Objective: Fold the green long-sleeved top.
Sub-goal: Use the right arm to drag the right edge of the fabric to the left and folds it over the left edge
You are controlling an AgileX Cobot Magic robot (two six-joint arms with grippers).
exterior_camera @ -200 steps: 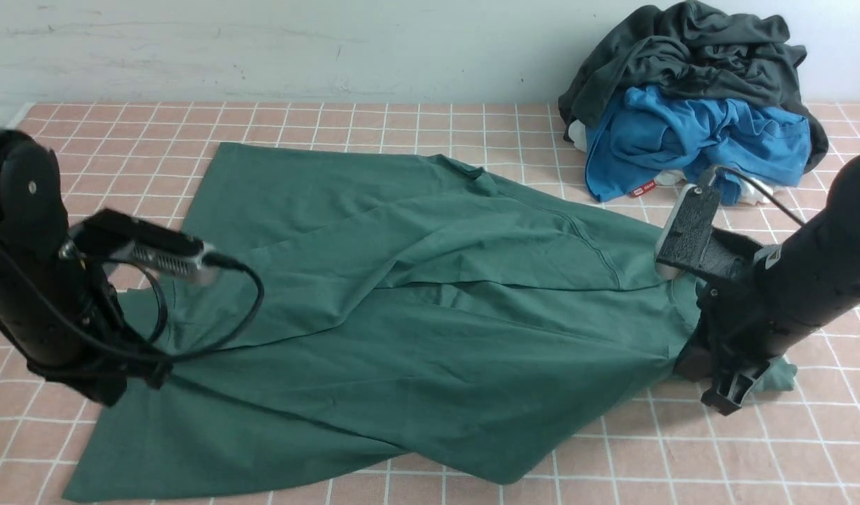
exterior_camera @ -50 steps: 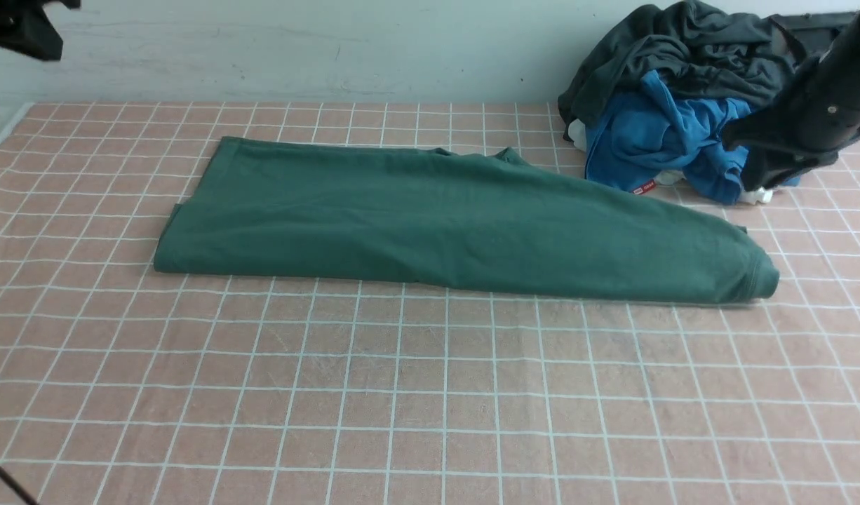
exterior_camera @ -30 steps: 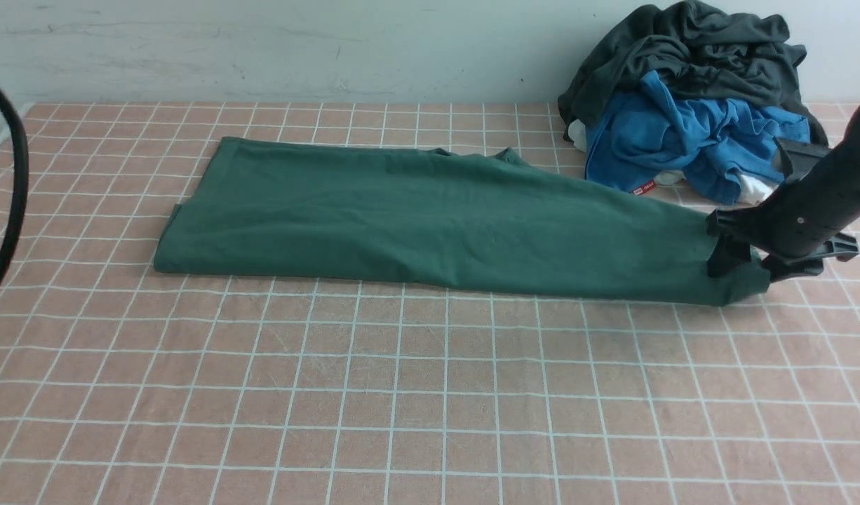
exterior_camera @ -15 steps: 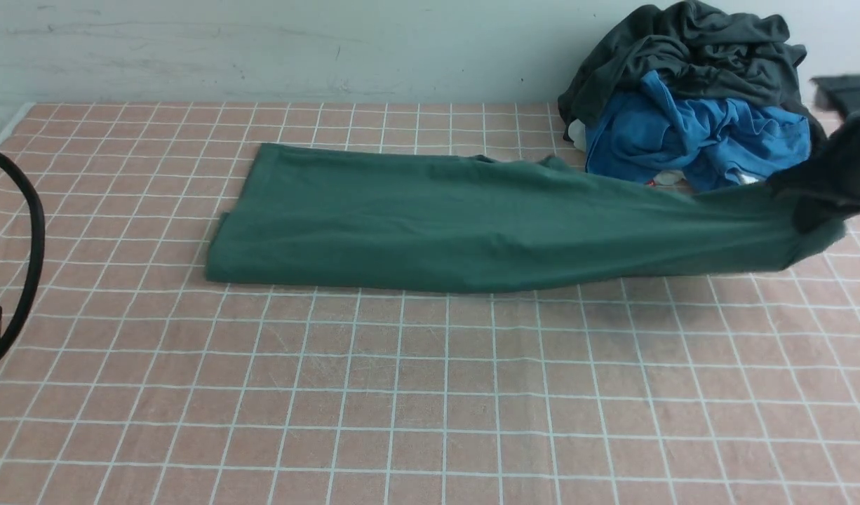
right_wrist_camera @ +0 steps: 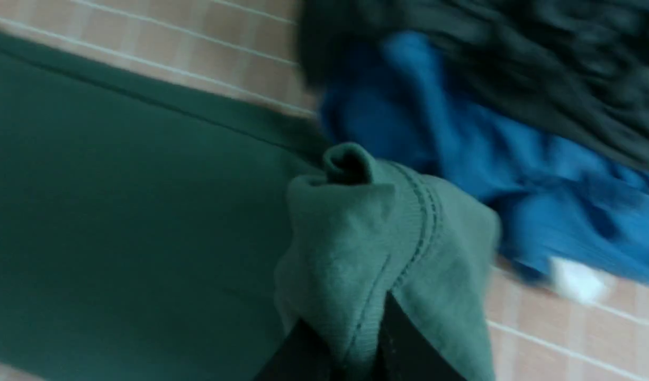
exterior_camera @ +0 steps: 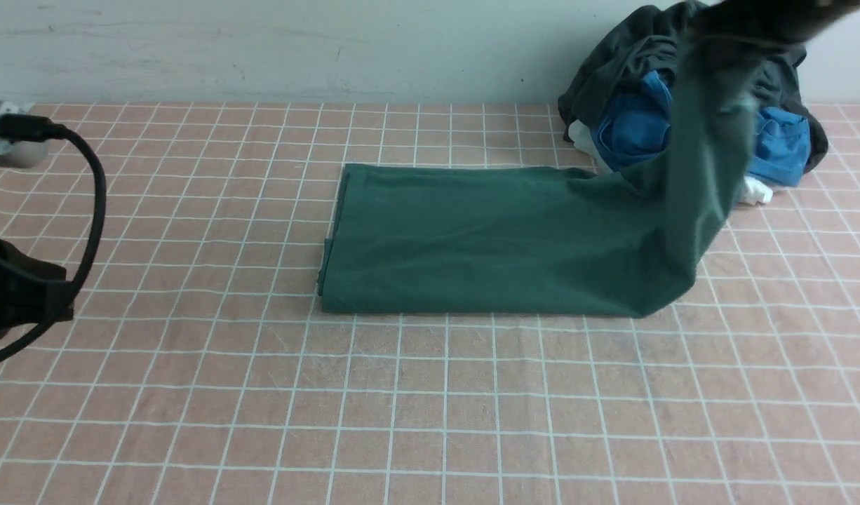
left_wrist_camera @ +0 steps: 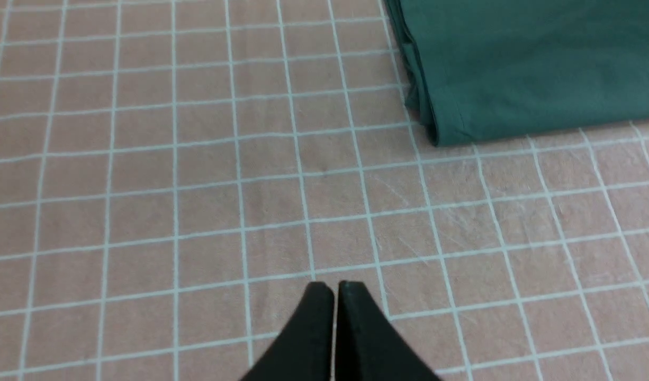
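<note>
The green long-sleeved top point(exterior_camera: 500, 242) lies folded into a long band on the checked cloth. Its right end hangs lifted high, in front of the clothes pile. My right gripper point(right_wrist_camera: 351, 338) is shut on that ribbed end point(right_wrist_camera: 388, 238); in the front view it is a dark blur at the top right point(exterior_camera: 760, 14). My left gripper point(left_wrist_camera: 335, 288) is shut and empty, over bare cloth a little short of the top's left corner point(left_wrist_camera: 446, 127). The chest logo and neck label are hidden.
A pile of a dark grey garment point(exterior_camera: 682, 42) and a blue garment point(exterior_camera: 781, 144) sits at the back right by the wall. The left arm and its cable point(exterior_camera: 86, 210) show at the left edge. The pink checked tablecloth point(exterior_camera: 430, 407) covers the table.
My right gripper closed on the top's right end and raised it high, dragging the whole band to the right. The left arm came back into view low at the left.
</note>
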